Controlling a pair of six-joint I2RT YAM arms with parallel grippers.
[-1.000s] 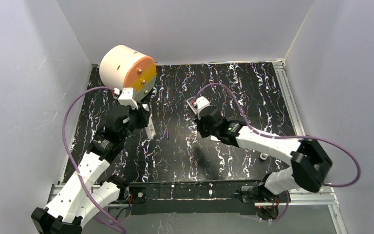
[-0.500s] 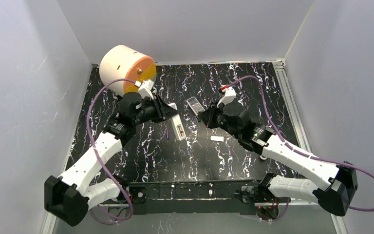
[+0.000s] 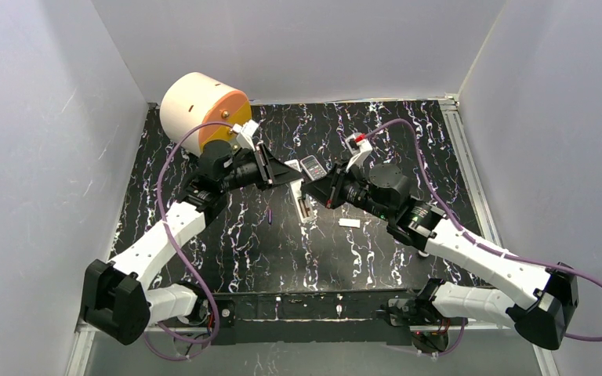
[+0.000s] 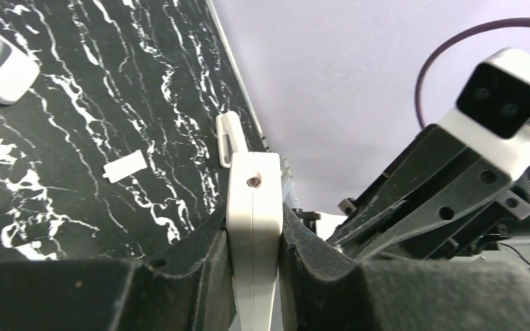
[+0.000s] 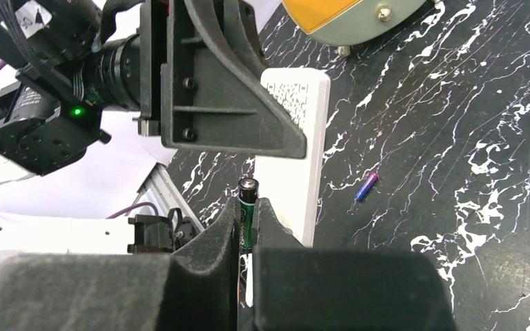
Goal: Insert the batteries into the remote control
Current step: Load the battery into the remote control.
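My left gripper [image 3: 288, 174] is shut on a white remote control [image 3: 304, 206] and holds it above the mat. In the left wrist view the remote [image 4: 253, 196] stands edge-on between the jaws of the left gripper [image 4: 254, 224]. My right gripper [image 3: 320, 190] is shut on a dark green battery [image 5: 248, 196], whose tip sticks out beyond the right gripper [image 5: 247, 215]. That battery is close beside the held remote's [image 5: 294, 148] back face. A purple battery [image 3: 270, 215] lies on the mat and also shows in the right wrist view [image 5: 366, 186]. No red-orange battery is in view.
A second remote [image 3: 312, 166] lies face up behind the grippers. A small white cover piece [image 3: 349, 223] lies on the mat. A cream and orange drum [image 3: 204, 110] stands at the back left. Grey walls enclose the mat.
My left gripper has carried the white remote to the right and raised it. My right gripper has moved left, so the two grippers now meet at the middle of the mat.
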